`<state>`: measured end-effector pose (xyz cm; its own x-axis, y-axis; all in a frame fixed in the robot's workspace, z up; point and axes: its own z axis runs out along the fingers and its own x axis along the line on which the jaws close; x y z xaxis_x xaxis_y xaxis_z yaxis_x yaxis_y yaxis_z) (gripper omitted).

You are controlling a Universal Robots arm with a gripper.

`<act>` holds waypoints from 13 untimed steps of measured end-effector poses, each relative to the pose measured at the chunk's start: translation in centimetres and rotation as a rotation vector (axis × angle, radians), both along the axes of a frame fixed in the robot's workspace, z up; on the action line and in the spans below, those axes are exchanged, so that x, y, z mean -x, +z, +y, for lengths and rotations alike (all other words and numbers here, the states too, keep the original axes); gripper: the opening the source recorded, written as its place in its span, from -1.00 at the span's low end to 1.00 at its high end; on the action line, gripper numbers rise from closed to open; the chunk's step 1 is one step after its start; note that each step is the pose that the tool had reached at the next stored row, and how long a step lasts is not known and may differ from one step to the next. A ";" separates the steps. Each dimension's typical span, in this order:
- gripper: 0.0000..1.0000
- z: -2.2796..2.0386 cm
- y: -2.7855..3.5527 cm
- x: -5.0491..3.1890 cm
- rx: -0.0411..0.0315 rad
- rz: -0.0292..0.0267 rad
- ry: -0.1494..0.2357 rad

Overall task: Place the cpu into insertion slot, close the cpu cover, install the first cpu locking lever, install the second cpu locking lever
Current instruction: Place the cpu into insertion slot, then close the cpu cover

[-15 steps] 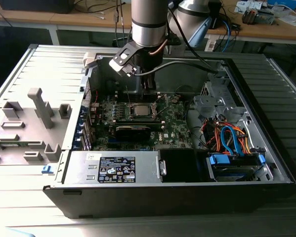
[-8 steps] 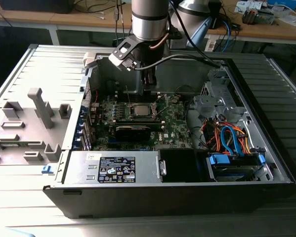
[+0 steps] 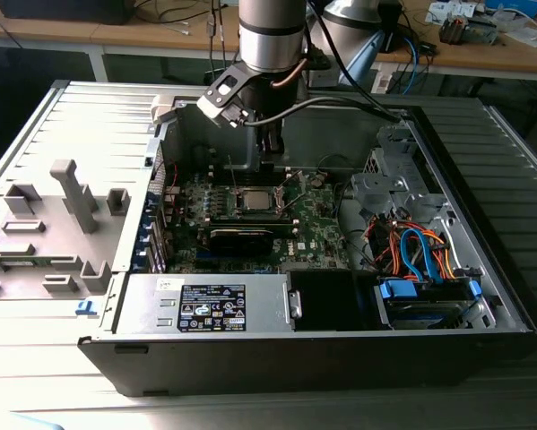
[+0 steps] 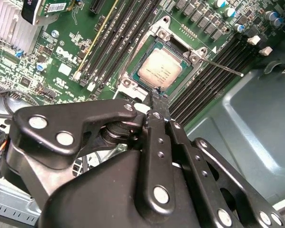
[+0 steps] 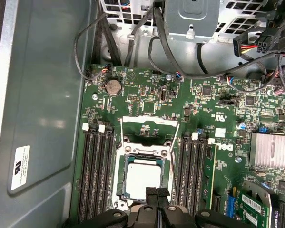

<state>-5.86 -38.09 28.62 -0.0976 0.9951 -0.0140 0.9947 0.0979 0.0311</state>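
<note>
Silver cpu (image 5: 143,179): seated in the socket (image 5: 119,190).
Open cpu cover (image 5: 149,118): flipped back just beyond the socket.
Your hand (image 5: 156,191): pinched together, empty, over the socket's edge.

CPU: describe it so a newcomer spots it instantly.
Inside the open computer case, find the green motherboard. At its middle, between two banks of long black memory slots, lies the cpu: a flat square, the only pale silver-grey plate between them.
</note>
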 end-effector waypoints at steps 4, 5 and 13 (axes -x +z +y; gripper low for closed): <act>-0.79 0.00 0.00 0.00 -0.0009 0.0000 0.000; -0.79 0.00 0.00 0.00 -0.0012 0.0000 0.000; -0.79 -0.01 0.00 -0.39 -0.0018 0.0000 0.000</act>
<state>-5.46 -38.09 28.62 -0.0975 0.9952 -0.0123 0.9947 0.0978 0.0312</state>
